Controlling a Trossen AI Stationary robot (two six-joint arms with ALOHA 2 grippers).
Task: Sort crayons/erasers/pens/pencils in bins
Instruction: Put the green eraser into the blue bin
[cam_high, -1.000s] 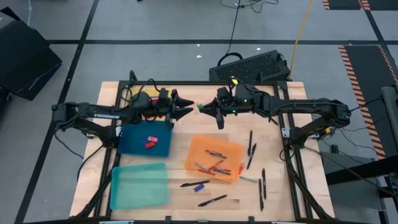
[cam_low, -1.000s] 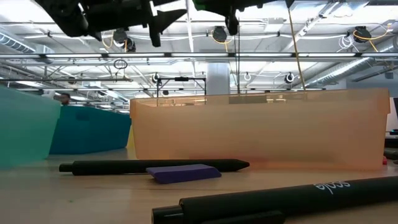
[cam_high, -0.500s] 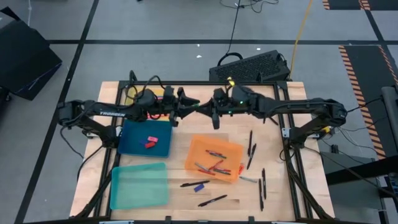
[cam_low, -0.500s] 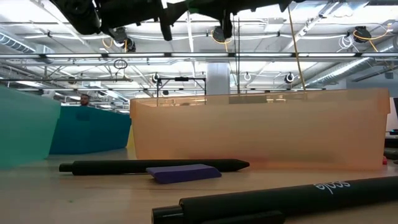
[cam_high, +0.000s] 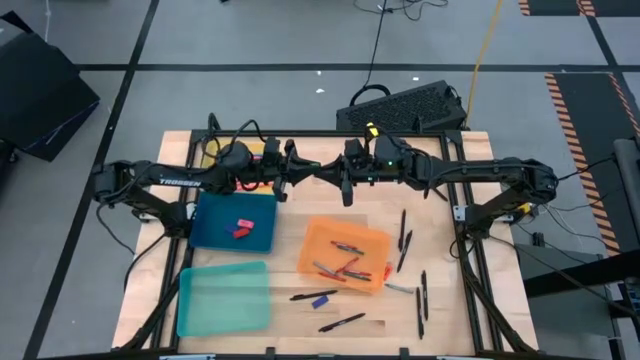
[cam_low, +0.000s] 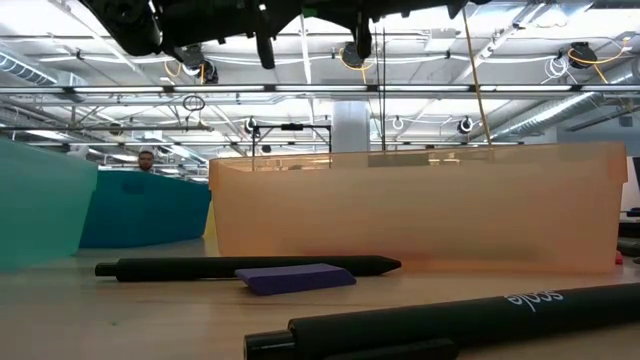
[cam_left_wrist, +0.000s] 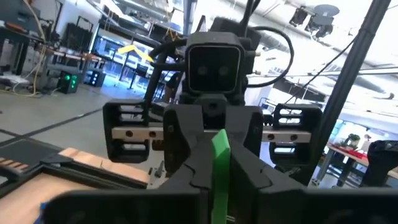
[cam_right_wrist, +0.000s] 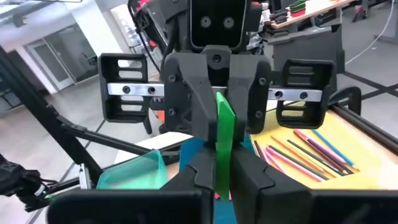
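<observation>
Above the table's (cam_high: 290, 225) far edge, both arms' jaws nose-to-nose, clamped on one green eraser (cam_right_wrist: 222, 144).

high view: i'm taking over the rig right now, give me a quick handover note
Left tool and right tool meet tip to tip above the table's back middle, both shut on one green piece, so this looks like a mid-air hand-over.
Done: erasers in blue bin, short sticks in orange bin, pencils in yellow bin.
Left: pens and a blue eraser lie loose on the table. Teal bin shows nothing inside. The green piece needs binning.
</observation>
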